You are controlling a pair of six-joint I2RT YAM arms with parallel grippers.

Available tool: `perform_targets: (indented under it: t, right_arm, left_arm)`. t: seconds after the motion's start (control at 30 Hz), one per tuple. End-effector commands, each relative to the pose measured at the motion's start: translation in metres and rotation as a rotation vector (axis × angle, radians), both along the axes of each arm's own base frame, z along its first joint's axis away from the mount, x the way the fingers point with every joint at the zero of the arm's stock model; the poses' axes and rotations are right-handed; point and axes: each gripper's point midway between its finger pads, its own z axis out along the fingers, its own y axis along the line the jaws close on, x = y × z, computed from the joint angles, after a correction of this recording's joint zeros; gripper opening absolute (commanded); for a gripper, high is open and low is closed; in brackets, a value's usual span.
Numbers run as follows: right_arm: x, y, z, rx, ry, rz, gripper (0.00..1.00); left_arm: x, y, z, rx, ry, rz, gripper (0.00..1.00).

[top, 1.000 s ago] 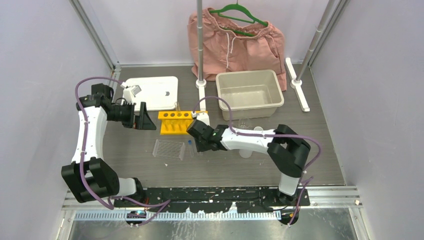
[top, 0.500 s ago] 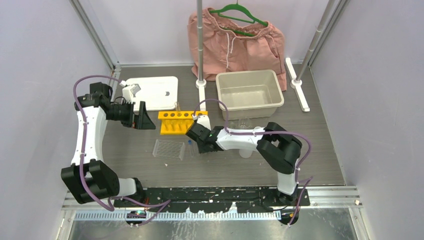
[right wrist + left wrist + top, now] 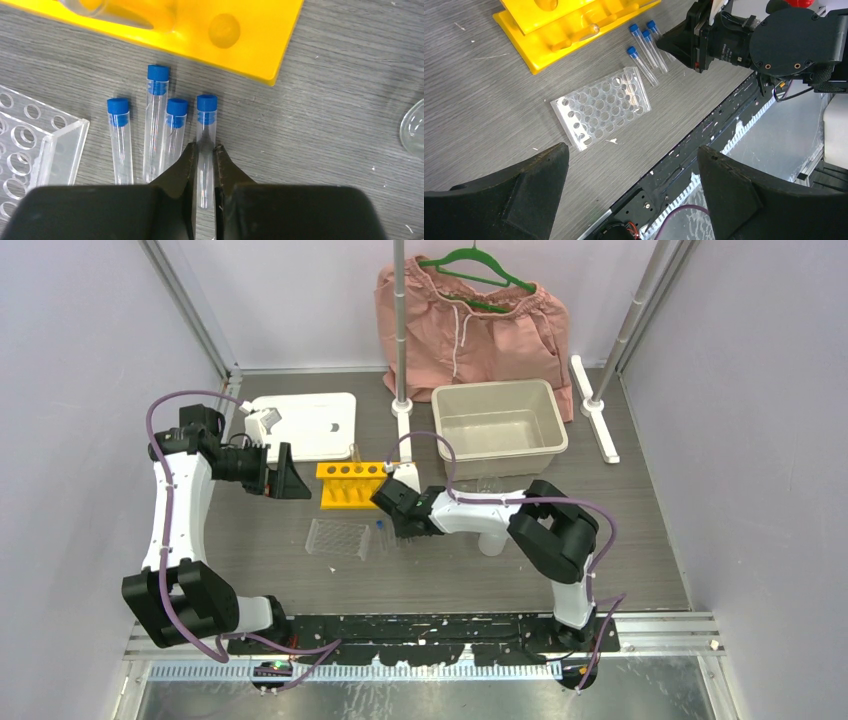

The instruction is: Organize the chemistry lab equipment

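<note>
Right wrist view: right gripper (image 3: 205,148) fingers clamp the rightmost blue-capped tube (image 3: 206,125), its lower end still showing between them. Left gripper (image 3: 631,152) fingers stand wide apart

4 tubes (image 3: 175,131) right of tray (image 3: 30,150)

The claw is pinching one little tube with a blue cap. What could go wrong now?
The right gripper pinches the rightmost tube on its smooth clear body, so it might slip or tilt when lifted. The neighbouring tube lies right beside it and could get nudged away.
</note>
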Motion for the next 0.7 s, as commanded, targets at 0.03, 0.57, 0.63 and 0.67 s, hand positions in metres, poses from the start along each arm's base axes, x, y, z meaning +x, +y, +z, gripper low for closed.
perform_targets:
  t: [0.03,0.57,0.63,0.67]
  right_arm:
    - [0.001,0.001,0.029,0.067,-0.036,0.001,0.04]
    - [-0.014,0.098,0.233,0.626,-0.216,0.127,0.01]
    - [-0.004,0.116,0.252,0.693,-0.232,0.096,0.01]
    - [-0.002,0.126,0.261,0.730,-0.235,0.096,0.01]
  left_arm:
    - [-0.002,-0.004,0.023,-0.019,-0.072,-0.016,1.00]
    - [-0.021,-0.031,0.045,-0.179,-0.140,-0.099,0.97]
    - [-0.023,-0.034,0.050,-0.205,-0.146,-0.103,0.96]
    - [-0.024,-0.036,0.052,-0.213,-0.151,-0.106,0.95]
